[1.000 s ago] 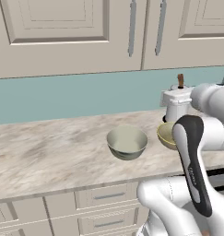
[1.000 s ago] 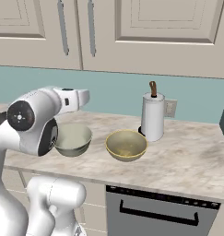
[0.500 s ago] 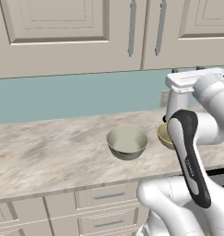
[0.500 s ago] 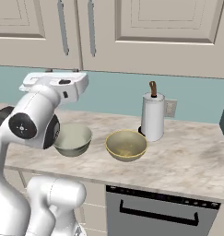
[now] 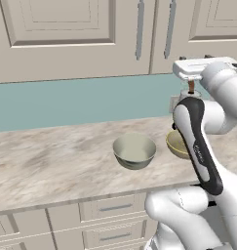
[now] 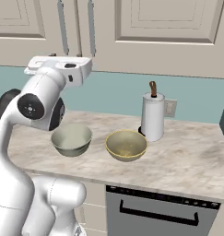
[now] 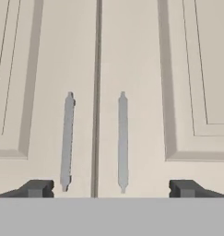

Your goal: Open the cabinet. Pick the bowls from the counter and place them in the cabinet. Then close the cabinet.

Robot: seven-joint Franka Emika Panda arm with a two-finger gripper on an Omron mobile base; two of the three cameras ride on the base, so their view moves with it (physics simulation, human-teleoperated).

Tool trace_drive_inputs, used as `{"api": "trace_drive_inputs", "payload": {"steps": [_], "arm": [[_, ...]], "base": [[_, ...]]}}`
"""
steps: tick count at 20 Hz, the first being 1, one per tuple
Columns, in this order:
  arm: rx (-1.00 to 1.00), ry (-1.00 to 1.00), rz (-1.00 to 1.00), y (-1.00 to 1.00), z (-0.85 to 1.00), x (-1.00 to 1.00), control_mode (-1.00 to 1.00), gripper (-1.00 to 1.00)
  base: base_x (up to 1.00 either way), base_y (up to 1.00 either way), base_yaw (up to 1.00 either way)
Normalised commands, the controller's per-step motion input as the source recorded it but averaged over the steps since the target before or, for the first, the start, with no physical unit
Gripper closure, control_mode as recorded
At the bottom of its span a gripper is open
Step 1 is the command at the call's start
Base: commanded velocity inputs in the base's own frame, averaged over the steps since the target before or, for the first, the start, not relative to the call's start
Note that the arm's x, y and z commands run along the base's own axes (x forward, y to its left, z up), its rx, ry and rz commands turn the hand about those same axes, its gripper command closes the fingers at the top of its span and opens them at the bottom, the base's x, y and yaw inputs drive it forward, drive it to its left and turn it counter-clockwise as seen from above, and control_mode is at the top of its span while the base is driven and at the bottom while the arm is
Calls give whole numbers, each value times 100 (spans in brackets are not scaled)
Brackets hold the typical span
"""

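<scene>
The cabinet [image 5: 81, 29] is shut, its two doors meeting at a seam between long grey bar handles [image 7: 67, 140] [image 7: 123, 140]. My gripper [image 7: 111, 189] is open and faces that seam from a short way off, touching neither handle. The wrist [image 6: 58, 67] hovers just under the cabinet's lower edge, above the bowls. On the counter [image 5: 51, 161] sits the greyish-white bowl [image 5: 134, 150] [image 6: 71, 139]. To its right is the tan-yellow bowl [image 6: 126, 145], half hidden by my arm in the left base view [image 5: 177, 145].
A white paper-towel roll [image 6: 152, 117] on a brown-topped holder stands behind the tan-yellow bowl, by a wall outlet [image 6: 170, 108]. Beige drawers [image 5: 110, 207] run below the counter, with a dark-handled appliance front [image 6: 159, 212] to the right. A teal backsplash [image 5: 66, 102] lies between counter and cabinet.
The hand has risen from beside the paper-towel roll to the cabinet's lower edge and turned toward the doors. The gripper stays open; the bowls have not moved.
</scene>
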Motion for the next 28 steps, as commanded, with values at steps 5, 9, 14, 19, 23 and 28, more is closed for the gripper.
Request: {"api": "trace_drive_inputs", "payload": {"steps": [5, 9, 14, 19, 23, 28], "arm": [[0, 1, 0, -12, 5, 58, -100, -100], [0, 0, 0, -1, 0, 70, -100, -100], [0, 1, 0, -2, 0, 80, -100, -100], [0, 0, 0, -8, 0, 85, -100, -100], [0, 0, 0, -7, 0, 85, -100, -100], [0, 1, 0, -2, 0, 77, -100, 100]], "base": [[0, 0, 0], [0, 0, 0], [0, 0, 0], [0, 0, 0], [0, 0, 0], [0, 0, 0]]}}
